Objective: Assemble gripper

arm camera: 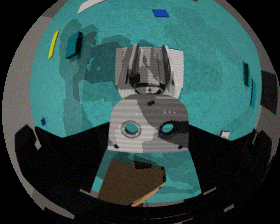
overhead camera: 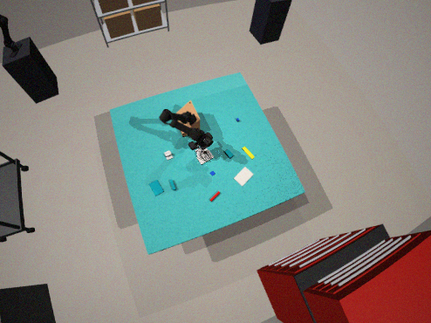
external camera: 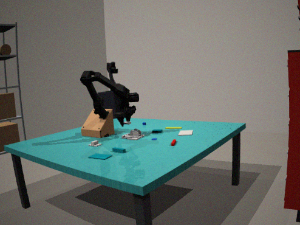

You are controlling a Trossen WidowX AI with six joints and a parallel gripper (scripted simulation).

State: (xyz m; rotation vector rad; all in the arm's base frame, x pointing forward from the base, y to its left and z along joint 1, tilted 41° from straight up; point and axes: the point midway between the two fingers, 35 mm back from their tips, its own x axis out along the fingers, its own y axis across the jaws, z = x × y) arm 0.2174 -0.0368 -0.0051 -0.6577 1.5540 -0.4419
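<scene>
The light-grey housing plate [arm camera: 148, 112] [external camera: 127, 123], with two round holes, is held level between the fingers. My gripper [arm camera: 149, 127] [external camera: 126, 121] [overhead camera: 201, 145] is shut on its two sides, above the table and at the near edge of the gripper base. The gripper base [arm camera: 121, 67] [external camera: 128, 137] [overhead camera: 204, 156] lies flat on the table. Two grey jaws [arm camera: 167, 65] [external camera: 137, 132] stand side by side on it, reaching away from the held plate in the wrist view. Their gear ends are partly hidden by shadow and the plate, so I cannot tell whether the teeth mesh.
A small white part [overhead camera: 168, 154] [external camera: 95, 143] lies left of the base in the top view. A teal block [overhead camera: 229, 154] and yellow bar [overhead camera: 248, 153] lie right. A blue piece [overhead camera: 212, 173], white slab [overhead camera: 243, 176] and red bar [overhead camera: 215, 196] lie beyond. The arm stands on a wooden block [external camera: 97, 127].
</scene>
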